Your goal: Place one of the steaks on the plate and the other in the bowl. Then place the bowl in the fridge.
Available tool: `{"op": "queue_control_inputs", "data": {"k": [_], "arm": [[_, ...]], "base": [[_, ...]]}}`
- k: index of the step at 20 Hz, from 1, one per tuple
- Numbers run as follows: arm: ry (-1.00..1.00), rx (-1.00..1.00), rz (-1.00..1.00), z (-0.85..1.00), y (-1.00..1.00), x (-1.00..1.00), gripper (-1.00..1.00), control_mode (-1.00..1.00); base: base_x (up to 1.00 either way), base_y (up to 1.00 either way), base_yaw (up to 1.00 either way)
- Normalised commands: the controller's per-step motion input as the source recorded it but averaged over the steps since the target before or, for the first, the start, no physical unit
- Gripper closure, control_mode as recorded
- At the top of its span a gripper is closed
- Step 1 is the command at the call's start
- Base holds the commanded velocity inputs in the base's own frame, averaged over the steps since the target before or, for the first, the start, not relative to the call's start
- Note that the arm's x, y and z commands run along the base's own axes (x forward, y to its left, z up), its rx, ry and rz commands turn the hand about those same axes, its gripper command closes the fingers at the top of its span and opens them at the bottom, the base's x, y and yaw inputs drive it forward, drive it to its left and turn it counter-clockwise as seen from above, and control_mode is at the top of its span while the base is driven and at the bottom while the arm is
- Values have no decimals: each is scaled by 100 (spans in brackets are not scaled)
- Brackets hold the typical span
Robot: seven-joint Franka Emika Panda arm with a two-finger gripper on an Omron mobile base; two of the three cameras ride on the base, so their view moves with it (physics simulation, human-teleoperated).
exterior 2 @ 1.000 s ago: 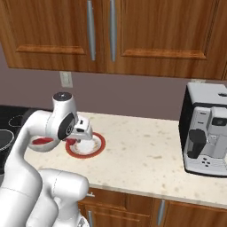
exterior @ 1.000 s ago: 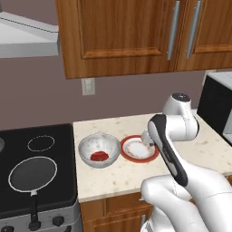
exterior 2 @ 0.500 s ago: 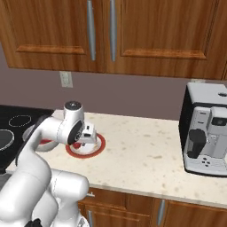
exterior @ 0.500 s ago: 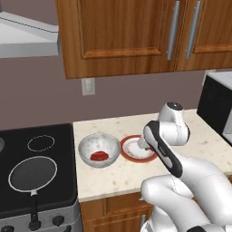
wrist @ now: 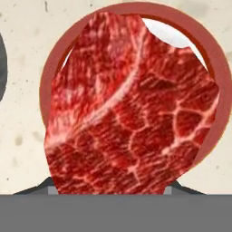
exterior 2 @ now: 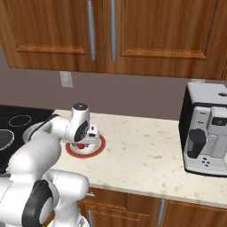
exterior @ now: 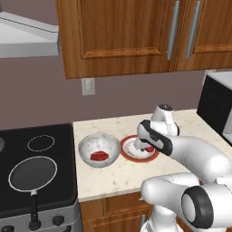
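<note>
My gripper (exterior: 144, 146) hangs low over the red-rimmed white plate (exterior: 124, 149), shut on a steak (wrist: 131, 113). In the hand view that marbled red meat hides the fingertips and covers most of the plate (wrist: 168, 32). I cannot tell whether the steak touches the plate. From the right, the gripper (exterior 2: 85, 142) sits over the plate (exterior 2: 100, 144) with a bit of red steak (exterior 2: 80, 145) under it. The speckled whitish bowl (exterior: 97, 146) stands just left of the plate and holds the other steak (exterior: 99, 156). The fridge is out of view.
A black stove with a dark frying pan (exterior: 31, 174) lies left of the bowl. A coffee machine (exterior 2: 208, 128) stands at the counter's right end. Wooden cabinets hang overhead.
The hand has come down and forward toward the plate with the steak in it. The bowl and its steak have not moved.
</note>
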Motion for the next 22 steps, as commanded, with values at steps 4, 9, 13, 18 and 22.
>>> {"op": "queue_control_inputs", "data": {"k": [4,9,13,18,22], "arm": [[9,0,3,-16,0,35,100,-100],[2,0,2,-19,0,22,100,-100],[0,0,1,-29,0,1,100,-100],[0,0,0,-34,3,0,100,-100],[1,0,0,-38,5,7,100,-100]], "base": [[0,0,0],[0,0,0],[0,0,0],[0,0,0],[0,0,0]]}}
